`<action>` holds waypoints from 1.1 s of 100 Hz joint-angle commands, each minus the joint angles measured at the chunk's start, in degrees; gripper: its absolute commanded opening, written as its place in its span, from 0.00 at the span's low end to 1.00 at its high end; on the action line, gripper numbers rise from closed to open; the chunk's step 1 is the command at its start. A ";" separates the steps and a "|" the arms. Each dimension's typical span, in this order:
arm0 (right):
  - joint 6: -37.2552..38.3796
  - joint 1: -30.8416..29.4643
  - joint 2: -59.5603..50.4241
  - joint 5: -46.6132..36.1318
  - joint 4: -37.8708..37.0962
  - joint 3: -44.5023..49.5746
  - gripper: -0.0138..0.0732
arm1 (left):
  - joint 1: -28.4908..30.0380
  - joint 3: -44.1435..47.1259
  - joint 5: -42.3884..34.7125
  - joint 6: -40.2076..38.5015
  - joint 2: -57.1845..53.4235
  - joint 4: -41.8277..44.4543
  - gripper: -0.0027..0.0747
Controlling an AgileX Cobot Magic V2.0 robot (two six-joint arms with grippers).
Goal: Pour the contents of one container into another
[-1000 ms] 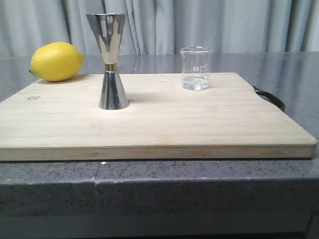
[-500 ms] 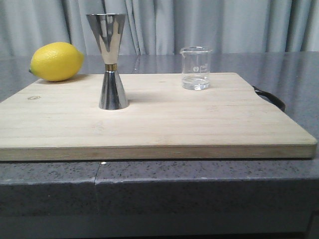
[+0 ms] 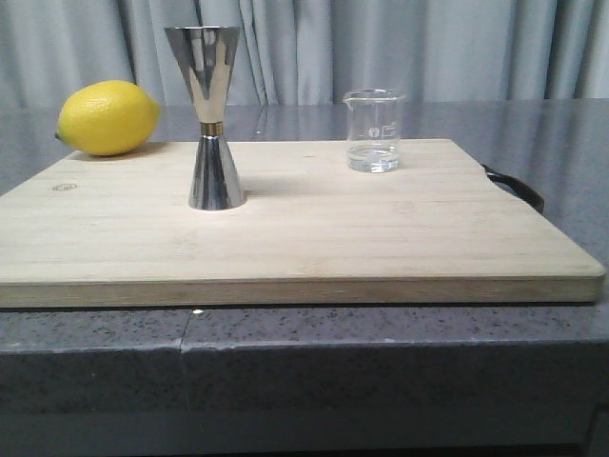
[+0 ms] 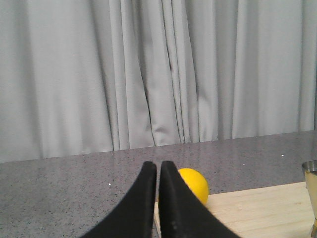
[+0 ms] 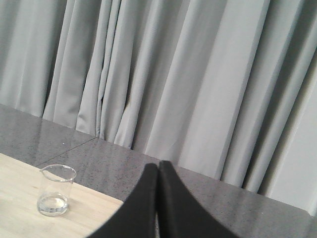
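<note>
Honestly nothing has changed on the board over the last second. The beaker (image 3: pixel 374 130) and jigger (image 3: pixel 207 116) sit exactly where they were, and neither arm shows up in the front view. So my read is the pour hasn't started at all and we're still at the "go reach for the glass" stage.

Where stuff is: the beaker stands upright toward the back right of the cutting board (image 3: pixel 314 238) with a little clear liquid in the bottom. The jigger stands upright on the left half, well apart from it. A lemon (image 3: pixel 107 117) sits at the back left corner, just beside the board's edge. I can't tell if it's on the board or the counter (image 3: pixel 381 352).

Grippers: the left gripper (image 4: pixel 158 168) has its fingers pressed together with nothing between them, pointing out toward the lemon. The right gripper (image 5: pixel 158 166) is the same deal, fingers together and empty, with the beaker off to one side of it and well apart. It'll need to spread before it can take the glass.

Count: 1 beaker, 1 jigger, 1 lemon, 1 board, 2 grippers. There's also 1 dark handle (image 3: pixel 519 186) sticking out past the board's right side.
</note>
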 commanded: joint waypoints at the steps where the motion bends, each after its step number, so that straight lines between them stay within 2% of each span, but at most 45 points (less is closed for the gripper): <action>1: -0.27 -0.32 0.46 -2.88 0.28 -1.55 0.07 | 0.09 -1.57 -3.95 -0.10 0.33 -0.08 0.01; 9: -0.27 -0.32 0.46 -2.88 0.28 -1.55 0.07 | 0.09 -0.40 -4.22 0.18 0.33 0.16 0.01; 17: -0.27 -0.32 0.46 -2.99 0.28 -1.55 0.07 | 0.20 1.66 -4.52 3.95 -0.38 2.30 0.01; 27: -0.27 -0.32 0.46 -2.99 0.28 -1.55 0.07 | 0.20 4.87 -4.66 3.82 -2.35 7.69 0.01; 42: -0.27 -0.32 0.46 -2.99 0.28 -1.55 0.07 | 0.63 9.63 -5.37 1.86 -7.47 7.97 0.01; 63: -0.27 -0.32 0.46 -2.99 0.28 -1.55 0.07 | 8.31 13.33 -4.84 0.62 -16.22 7.97 0.01; 77: -0.27 -0.32 0.46 -2.99 0.28 -1.55 0.07 | 14.85 14.16 -1.14 -6.00 -19.50 11.90 0.01; 85: -0.27 -0.32 0.46 -2.99 0.28 -1.55 0.07 | 17.25 14.13 4.22 -9.40 -21.17 14.03 0.01; 99: -0.27 -0.32 0.46 -2.99 0.28 -1.55 0.07 | 17.82 14.13 12.78 -9.94 -24.24 14.54 0.01; 110: -0.27 -0.32 0.46 -2.99 0.28 -1.55 0.07 | 17.82 14.13 16.47 -9.94 -26.80 14.54 0.01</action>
